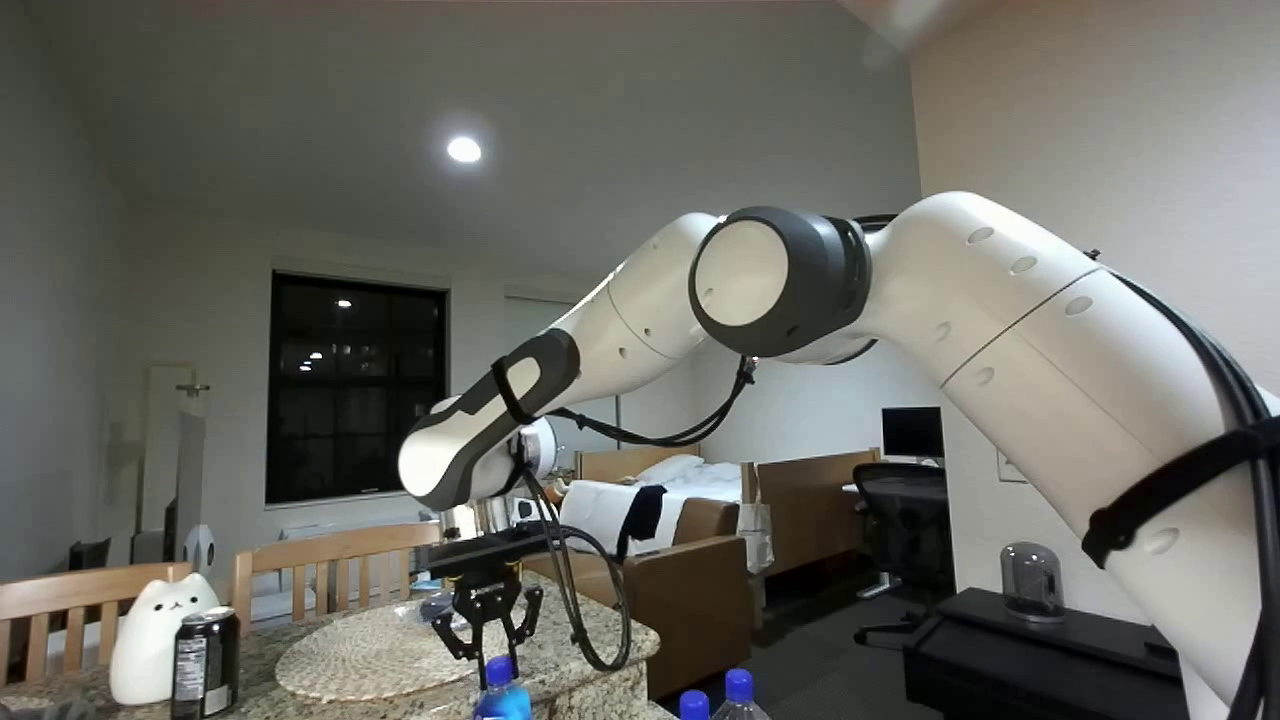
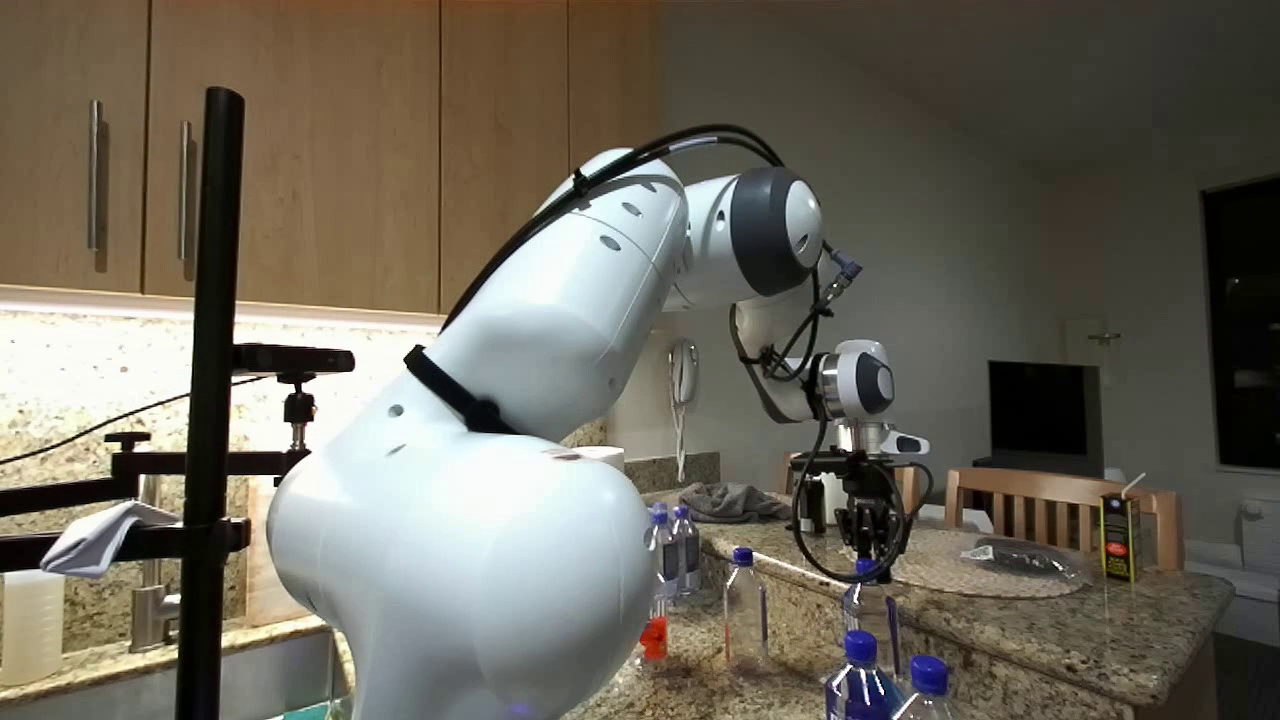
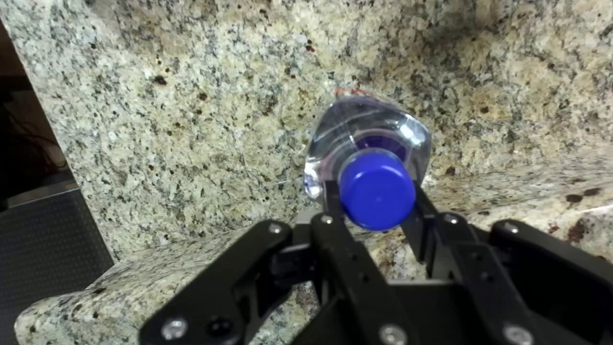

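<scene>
Black gripper [image 3: 376, 192] snugly clamps a blue-capped bottle [image 3: 373, 165]; a can [image 1: 207, 662] shows blurred label print [image 1: 190, 672].

A clear, square-shouldered bottle [image 3: 368, 139] was upright, pinched near its blue cap [image 3: 377, 191] (a colour I could hardly miss) between the fingers [image 3: 332, 199], above the speckled bench [image 3: 191, 134], its base hidden.

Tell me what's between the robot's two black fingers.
The blue cap of a clear bottle; the wrist view shows a finger on either side.
</scene>
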`<act>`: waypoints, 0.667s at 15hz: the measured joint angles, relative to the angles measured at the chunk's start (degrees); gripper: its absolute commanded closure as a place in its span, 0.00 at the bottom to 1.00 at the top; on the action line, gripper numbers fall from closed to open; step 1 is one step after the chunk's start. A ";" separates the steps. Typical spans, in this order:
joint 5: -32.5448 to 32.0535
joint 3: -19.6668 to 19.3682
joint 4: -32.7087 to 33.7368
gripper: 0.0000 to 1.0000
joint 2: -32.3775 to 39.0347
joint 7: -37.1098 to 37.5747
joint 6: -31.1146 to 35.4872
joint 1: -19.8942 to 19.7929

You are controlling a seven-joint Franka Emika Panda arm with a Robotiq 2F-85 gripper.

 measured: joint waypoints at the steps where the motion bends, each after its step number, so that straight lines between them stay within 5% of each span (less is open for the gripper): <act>1: 0.00 0.00 0.00 0.85 0.00 -0.01 0.00 0.00; 10: 0.02 0.00 -0.86 0.85 -0.62 -2.63 -0.02 -0.02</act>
